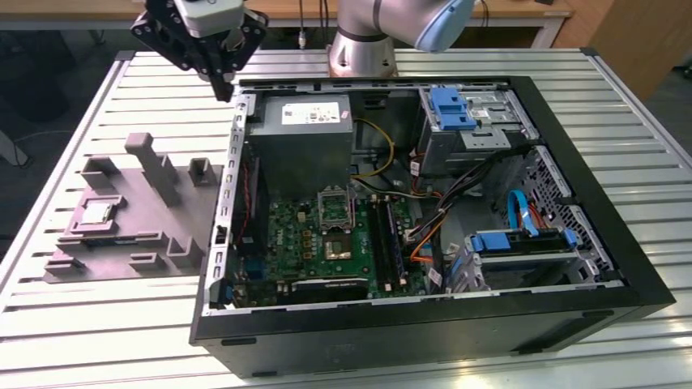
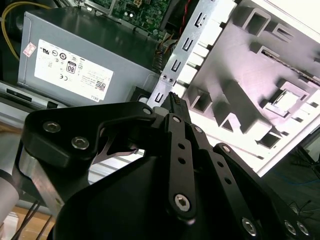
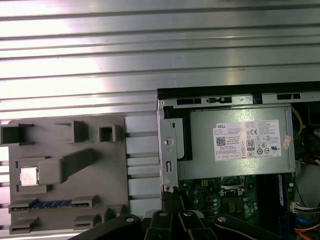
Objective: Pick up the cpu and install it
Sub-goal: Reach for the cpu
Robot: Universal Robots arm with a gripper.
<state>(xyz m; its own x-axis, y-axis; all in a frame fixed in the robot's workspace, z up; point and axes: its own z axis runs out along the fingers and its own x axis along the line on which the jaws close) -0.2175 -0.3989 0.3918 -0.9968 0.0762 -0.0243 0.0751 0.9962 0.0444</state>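
Your gripper (image 1: 224, 87) hangs with its jaws drawn together and nothing between them, poised above the corner of the open computer case (image 1: 433, 328) where the metal edge meets the slatted table (image 1: 108, 332). In the first wrist view the fingertips (image 3: 172, 199) point down at that edge, with the grey power supply (image 3: 235, 142) just beside them at 2 o'clock. The cpu (image 1: 96, 213) has not been picked. It lies flat, silver top up, in a square pocket of the grey moulded tray (image 1: 130, 247), which sits on the table just outside the case; in the exterior view that puts the chip at about 7 o'clock from the gripper and well apart from it. The socket (image 1: 335, 212) on the motherboard (image 1: 308, 255) shows at about 5 o'clock from the gripper, just below the power supply, and no chip can be made out in it. You appear to be in step 1 of 2, the approach to the pick. By these pictures, a grasp calls for the jaws to open, centre squarely over the pocket and take the thin chip by its edges without tilting it.
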